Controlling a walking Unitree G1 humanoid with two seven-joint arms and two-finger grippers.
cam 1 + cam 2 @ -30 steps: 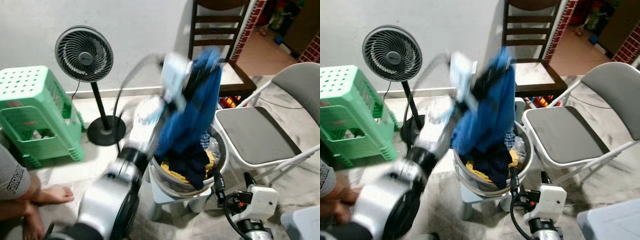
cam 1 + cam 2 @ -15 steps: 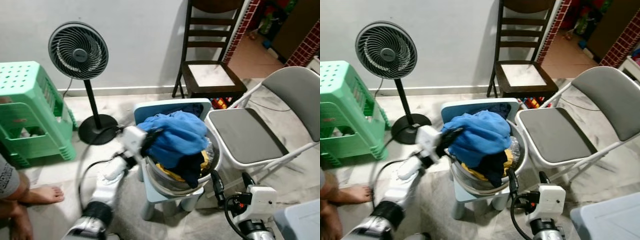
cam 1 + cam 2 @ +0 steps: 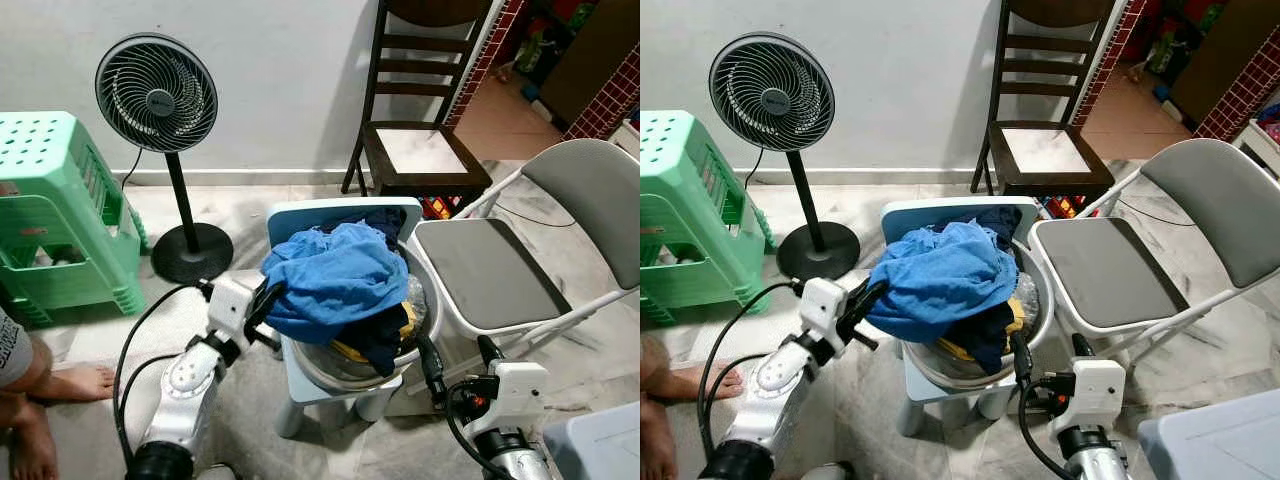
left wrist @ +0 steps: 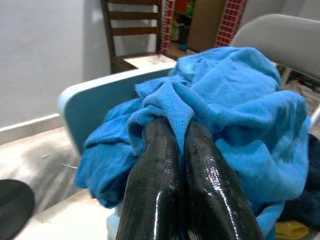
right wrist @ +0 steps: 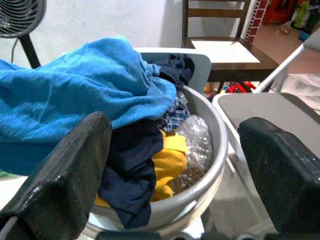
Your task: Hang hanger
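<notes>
Right gripper (image 5: 175, 165): fingers spread wide, empty, just before grey round metal basin (image 3: 425, 330). Left gripper (image 4: 175, 132): fingers pinched together on crumpled blue cloth garment (image 3: 335, 280) heaped atop basin. Hanger: cannot tell where. Behind: pale blue plastic chair (image 3: 300, 215).

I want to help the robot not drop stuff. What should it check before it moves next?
1. Left gripper pinching the blue shirt: ok, shut on a fold.
2. Shirt free of the basin: not ok, it lies on the pile.
3. Right gripper free: ok, open, holding nothing.
4. Hanger within reach: cannot tell.
5. Person's foot away from the arm: ok.
</notes>
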